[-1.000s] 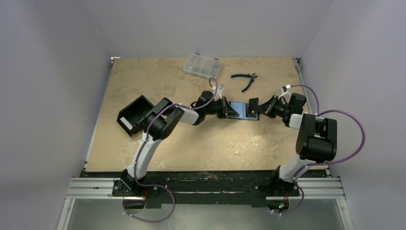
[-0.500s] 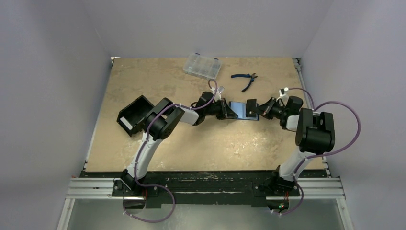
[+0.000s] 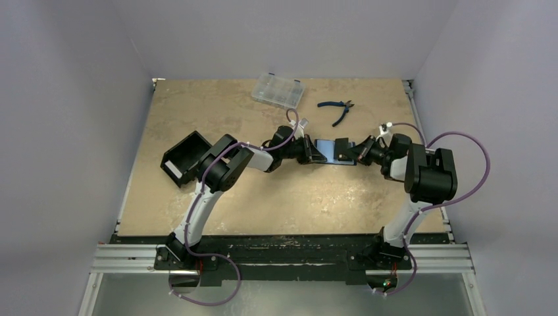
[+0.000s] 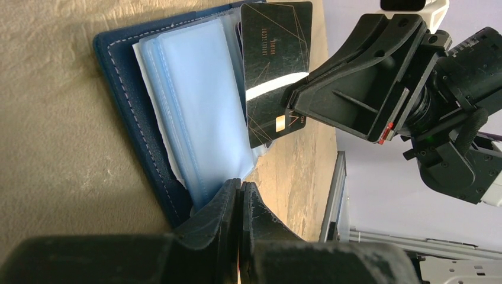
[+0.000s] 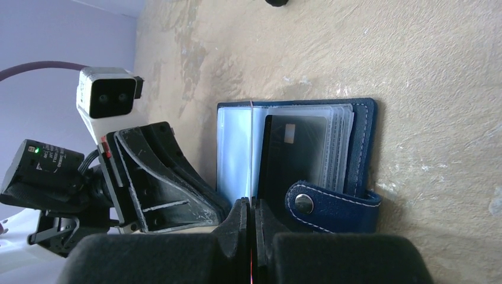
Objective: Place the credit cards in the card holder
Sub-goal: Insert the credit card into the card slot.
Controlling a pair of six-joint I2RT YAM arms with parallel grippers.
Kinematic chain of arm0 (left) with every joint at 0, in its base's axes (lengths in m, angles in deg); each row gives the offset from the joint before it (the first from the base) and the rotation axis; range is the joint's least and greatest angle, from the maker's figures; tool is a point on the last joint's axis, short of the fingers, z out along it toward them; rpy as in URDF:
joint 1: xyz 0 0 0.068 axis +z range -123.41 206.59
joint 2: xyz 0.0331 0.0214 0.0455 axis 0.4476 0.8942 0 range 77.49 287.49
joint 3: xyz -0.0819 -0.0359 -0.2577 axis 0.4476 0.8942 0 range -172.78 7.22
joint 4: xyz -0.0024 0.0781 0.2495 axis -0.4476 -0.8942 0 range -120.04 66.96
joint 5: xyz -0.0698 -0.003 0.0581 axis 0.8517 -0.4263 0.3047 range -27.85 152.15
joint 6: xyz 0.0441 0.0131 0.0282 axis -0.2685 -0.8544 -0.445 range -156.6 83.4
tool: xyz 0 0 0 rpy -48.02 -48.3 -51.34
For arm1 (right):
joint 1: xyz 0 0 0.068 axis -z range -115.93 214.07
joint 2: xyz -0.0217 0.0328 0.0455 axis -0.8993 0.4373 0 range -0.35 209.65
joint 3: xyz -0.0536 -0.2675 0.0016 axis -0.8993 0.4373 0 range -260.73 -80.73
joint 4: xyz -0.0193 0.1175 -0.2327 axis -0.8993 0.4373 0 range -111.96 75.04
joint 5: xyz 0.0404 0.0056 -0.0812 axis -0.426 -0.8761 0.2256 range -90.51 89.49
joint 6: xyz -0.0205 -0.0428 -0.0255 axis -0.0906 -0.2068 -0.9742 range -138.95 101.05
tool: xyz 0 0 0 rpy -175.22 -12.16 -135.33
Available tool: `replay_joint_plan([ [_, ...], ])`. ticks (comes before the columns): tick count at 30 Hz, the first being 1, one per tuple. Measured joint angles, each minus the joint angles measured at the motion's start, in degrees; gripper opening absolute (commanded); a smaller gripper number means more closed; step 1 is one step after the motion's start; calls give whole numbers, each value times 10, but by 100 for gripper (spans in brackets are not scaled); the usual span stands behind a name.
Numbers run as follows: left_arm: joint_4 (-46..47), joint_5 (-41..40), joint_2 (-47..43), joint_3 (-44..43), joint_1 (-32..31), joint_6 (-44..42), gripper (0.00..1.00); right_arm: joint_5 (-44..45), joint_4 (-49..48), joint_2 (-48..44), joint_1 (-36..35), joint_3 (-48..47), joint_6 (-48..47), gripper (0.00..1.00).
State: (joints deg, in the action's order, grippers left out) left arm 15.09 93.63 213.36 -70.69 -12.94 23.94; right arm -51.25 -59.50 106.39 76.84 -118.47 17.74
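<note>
Now, on the mottled tan table (image 3: 197, 105), my card holder (image 4: 115, 77) lies open between both claws: navy cover, white stitching, glossy clear sleeves fanned inside. My right gripper (image 4: 294, 102) pinches a shiny black credit card (image 4: 275, 53), finely gold-lined, over the sleeves. My left gripper (image 4: 240, 194) is pressed together at the holder's edge.

From above, the card holder (image 3: 334, 151) is too small for detail, its 9 and 3 o'clock ends under the left gripper (image 3: 320, 153) and right gripper (image 3: 351, 153). The left wrist view shows the black credit card (image 4: 273, 65) at 12 o'clock in the right gripper.
</note>
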Motion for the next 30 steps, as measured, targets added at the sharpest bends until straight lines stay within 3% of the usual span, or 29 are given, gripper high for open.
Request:
replay_joint_plan([
  [30, 1, 2, 0, 0, 1, 5, 0, -8, -13, 9, -8, 24, 45, 0],
])
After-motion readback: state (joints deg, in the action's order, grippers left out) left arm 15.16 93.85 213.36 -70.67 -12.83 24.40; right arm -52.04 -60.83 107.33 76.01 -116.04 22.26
